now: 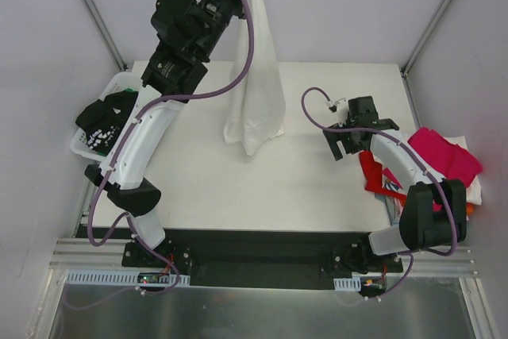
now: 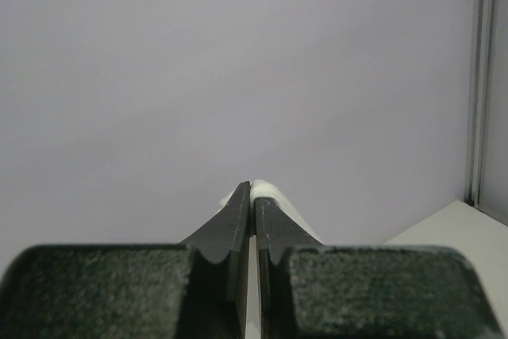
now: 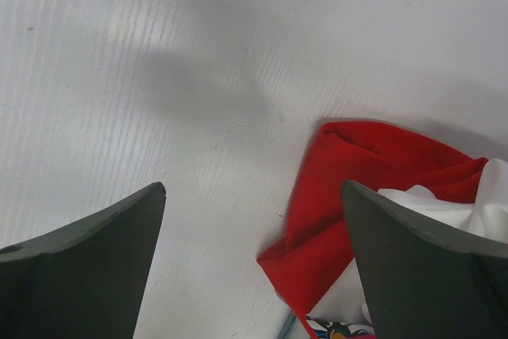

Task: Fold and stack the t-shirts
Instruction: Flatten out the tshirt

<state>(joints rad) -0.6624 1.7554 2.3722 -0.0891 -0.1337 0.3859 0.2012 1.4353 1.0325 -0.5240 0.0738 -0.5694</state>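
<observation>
Left claw point(image 2: 252, 196): shut tight, pinching a small bit of the white tee point(image 1: 255, 93); up high at the top middle of the top view.
Right claw point(image 3: 252, 196): wide open, holding nothing; low over the counter point(image 1: 302, 188), right of middle, just beside the red tee point(image 3: 333, 188).
White tee, place: hangs from the left claw, upper middle of the frame; bottom end looks to touch the counter near the middle.
White tee, long way: up and down, from the claw at the top to the counter below; bunched into a narrow drape, wider at the bottom. Neck end or bottom hem up: cannot tell.
Other tees: red and pink tee point(image 1: 448, 156) in a heap at the right edge; black tee point(image 1: 107, 117) in the basket point(image 1: 83, 144) at the left edge.
Could go wrong, slip: only a little cloth in the pinch, so a quick swing may pull it free.
Could go wrong, crumple: so bunched that it may land in a lump if put down without the right claw taking a corner.
Could go wrong, wrong grab: right claw so close to the red tee that it may catch that one.
</observation>
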